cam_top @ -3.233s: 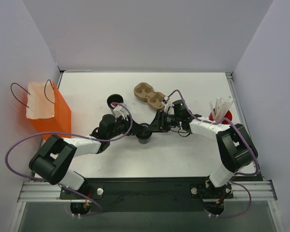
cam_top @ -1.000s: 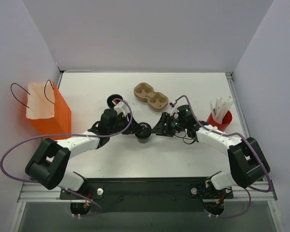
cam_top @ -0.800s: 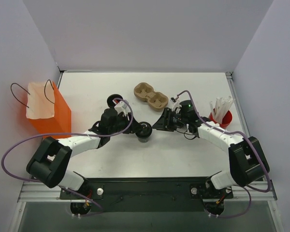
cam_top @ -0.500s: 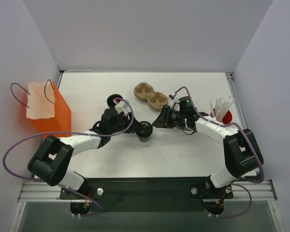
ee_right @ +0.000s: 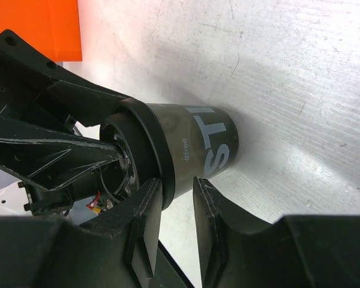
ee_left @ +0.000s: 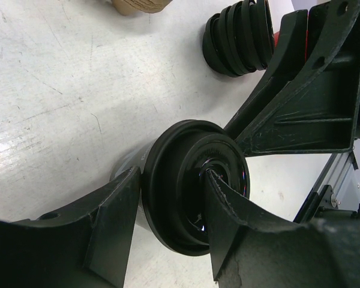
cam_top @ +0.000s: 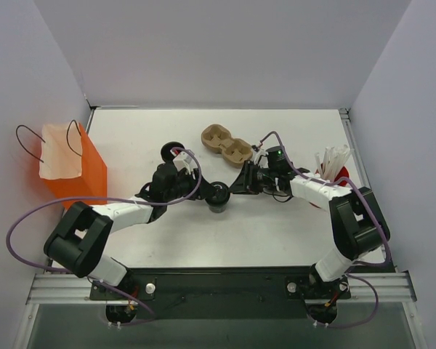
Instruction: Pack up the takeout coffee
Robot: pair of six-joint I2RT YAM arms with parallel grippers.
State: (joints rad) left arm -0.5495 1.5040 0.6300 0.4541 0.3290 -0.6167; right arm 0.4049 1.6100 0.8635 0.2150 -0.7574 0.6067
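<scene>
The left gripper (ee_left: 171, 175) is clamped on the takeout coffee (ee_right: 192, 147), with one finger over the top of its lid (ee_left: 192, 186) and the other at the lid's side. In the left wrist view most of the cup's wall and its base are hidden by the lid and the fingers. The right gripper (ee_right: 177, 182) is held just to the right of the cup in the overhead view, its jaws a narrow gap apart, and nothing is seen gripped between them. Whether a fingertip touches the cup cannot be told, since the finger ends overlap it in the right wrist view. From overhead the fingertips of both grippers are lost, black against black. A stack of loose lids (ee_left: 240, 36) is shown at the upper right of the left wrist view, partly cut off by the right gripper's frame.

Compared with about three seconds ago, the right gripper has moved only slightly and is still close to the cup, and over the last second its jaws have been brought closer together. The cup has not been moved, and the left grip is unchanged.

The coffee is seen as a small dark cup upright near the centre of the table (cam_top: 276, 233), capped by a round black lid. Pale lettering is printed on its wall and is only partly readable. The orange bag (cam_top: 87, 178) stands well apart at the left of the frame.
</scene>
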